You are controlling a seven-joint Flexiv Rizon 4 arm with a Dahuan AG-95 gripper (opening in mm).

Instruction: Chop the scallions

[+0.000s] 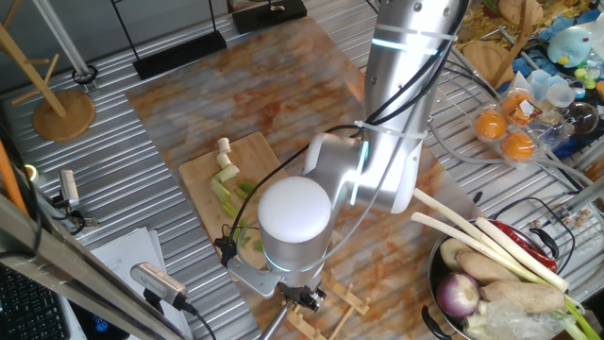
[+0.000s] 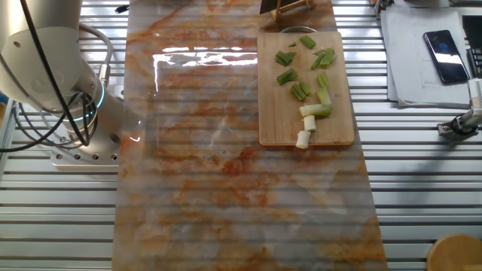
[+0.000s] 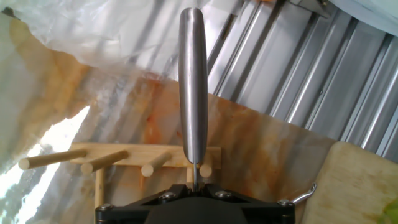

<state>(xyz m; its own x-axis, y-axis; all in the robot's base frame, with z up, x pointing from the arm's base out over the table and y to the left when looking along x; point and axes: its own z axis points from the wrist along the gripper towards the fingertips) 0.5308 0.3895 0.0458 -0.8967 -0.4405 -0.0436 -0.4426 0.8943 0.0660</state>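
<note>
Several short cut scallion bits (image 1: 229, 185), white and green, lie on a wooden cutting board (image 1: 200, 174); they also show in the other fixed view (image 2: 307, 84) on the board (image 2: 273, 120). My gripper (image 1: 304, 298) is low at the board's near end, by a small wooden rack (image 1: 344, 298). In the hand view the gripper (image 3: 195, 183) is shut on a steel knife (image 3: 193, 81), seen edge-on and pointing away over the rack (image 3: 118, 160). The board's corner (image 3: 357, 186) is at the lower right.
A bowl (image 1: 436, 283) at the right holds long white leek-like stalks (image 1: 481, 236), an onion (image 1: 459, 295) and roots. Oranges (image 1: 505, 127) sit behind it. A wooden stand (image 1: 62, 111) is at the left. A phone (image 2: 443, 56) lies on papers beside the board.
</note>
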